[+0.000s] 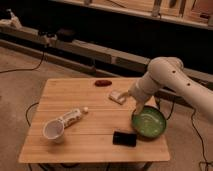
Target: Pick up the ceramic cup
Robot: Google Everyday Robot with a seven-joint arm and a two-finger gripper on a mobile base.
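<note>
The ceramic cup (53, 131) is small, white and glossy, with a wide round rim. It stands near the front left corner of the wooden table (75, 97). My gripper (138, 109) hangs at the end of the white arm, well above the table at the left rim of the green bowl (149, 122). It is far to the right of the cup and holds nothing that I can see.
A long white tube with a cap (72, 118) lies right beside the cup. A black flat object (124, 138) lies at the front edge, a white block (118, 97) at mid-table, a red object (103, 82) at the back. Cables run over the floor.
</note>
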